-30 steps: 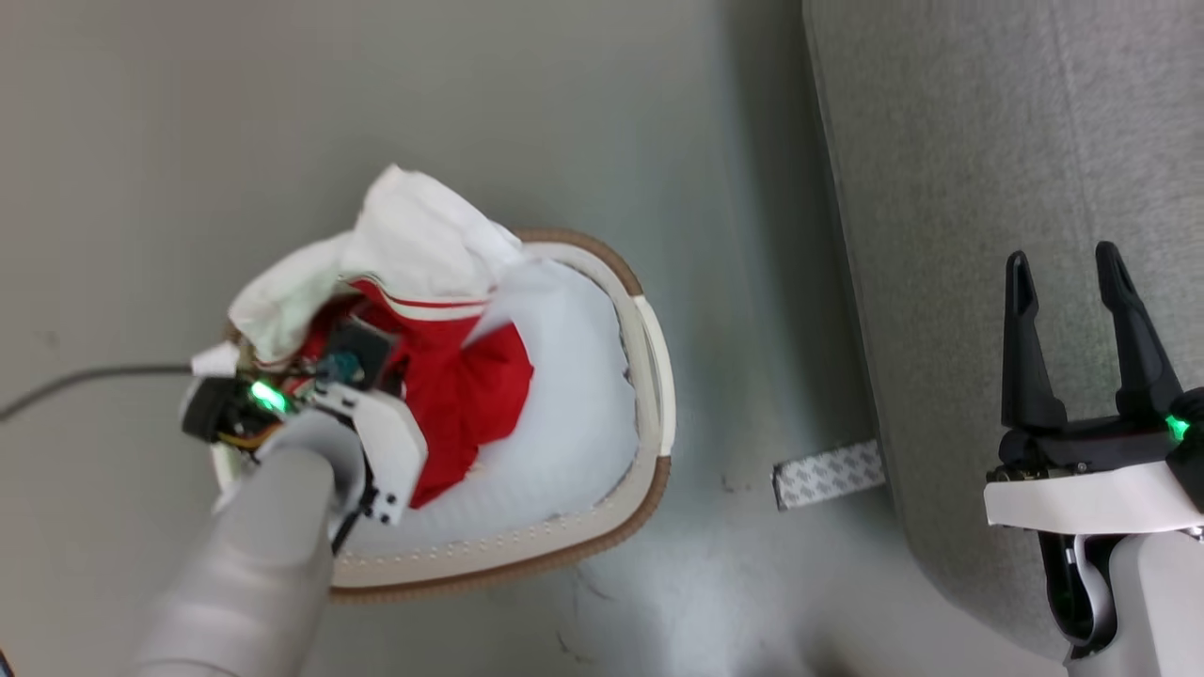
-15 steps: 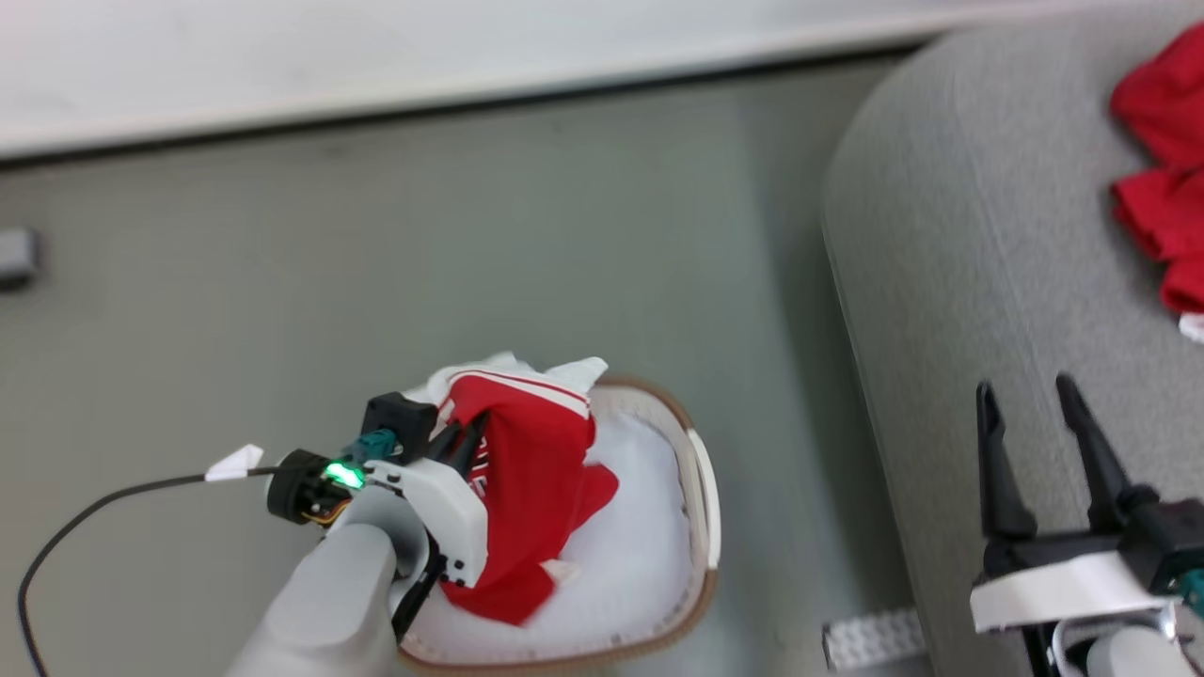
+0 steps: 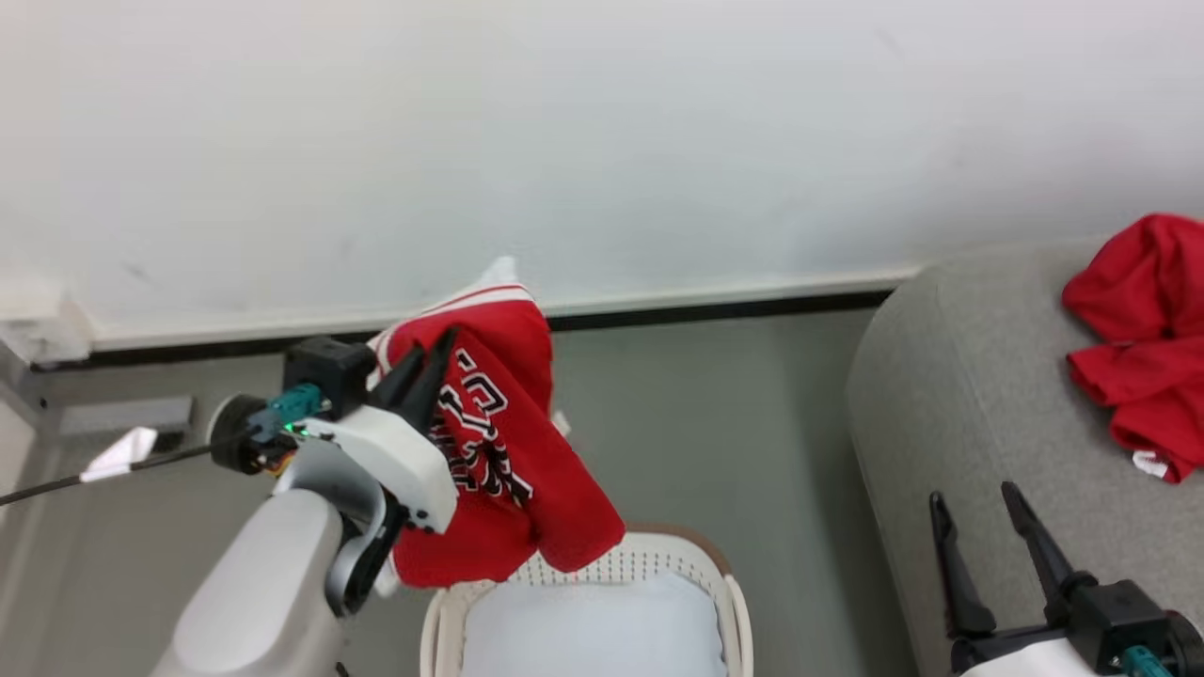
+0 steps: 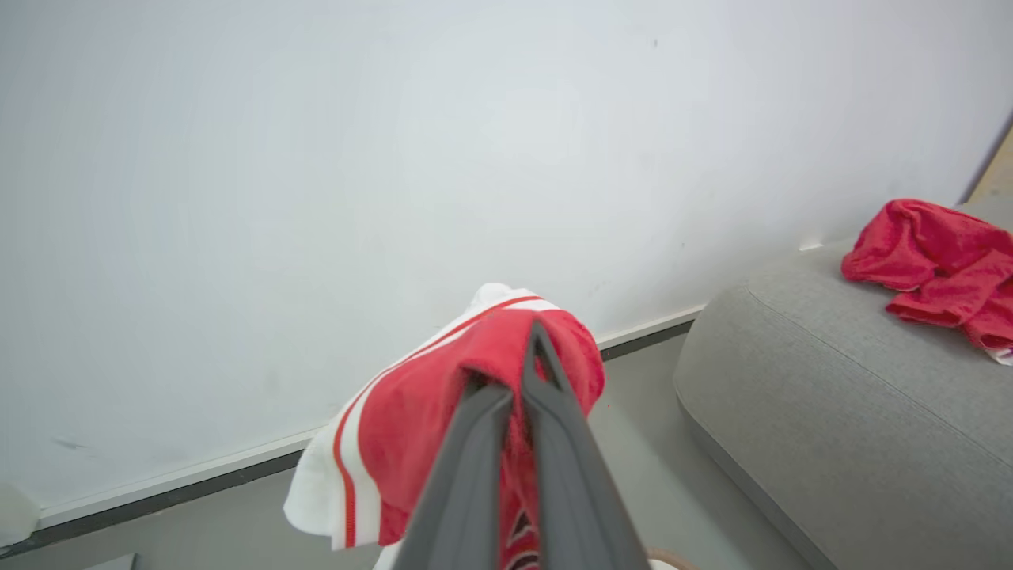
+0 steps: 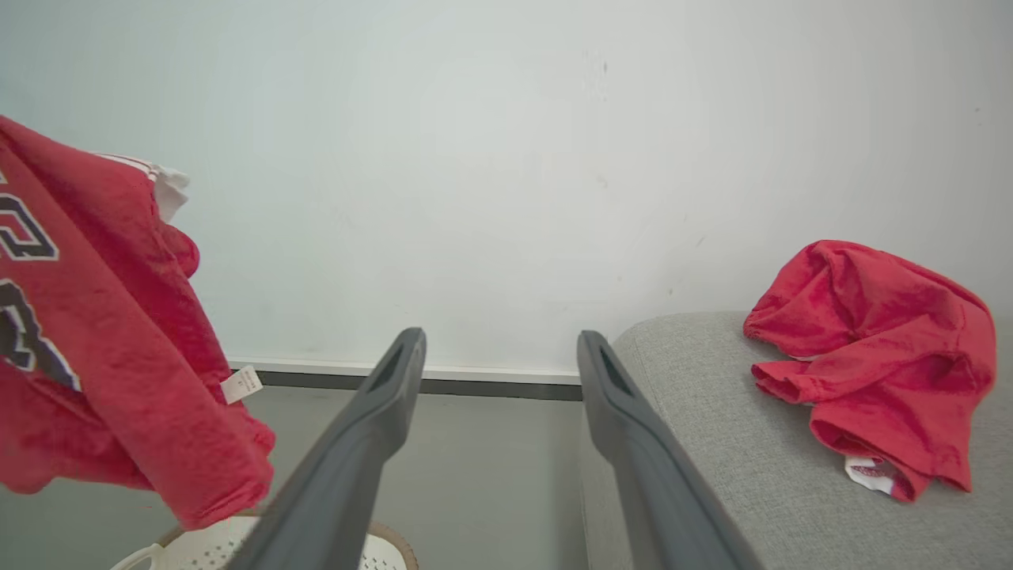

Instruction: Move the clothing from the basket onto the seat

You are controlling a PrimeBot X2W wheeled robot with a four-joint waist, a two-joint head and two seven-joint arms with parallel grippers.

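One red jersey (image 3: 508, 442) hangs left of centre above the basket (image 3: 738, 611), the left pincer (image 3: 428, 362) clamped on a bunched fold near its striped edge. Soft, light and limp, it should drape and swing, so a gathered fold looks the surest hold. The right pincer (image 3: 972, 491), lower right, waits with fingers apart and empty by the seat (image 3: 950, 376).
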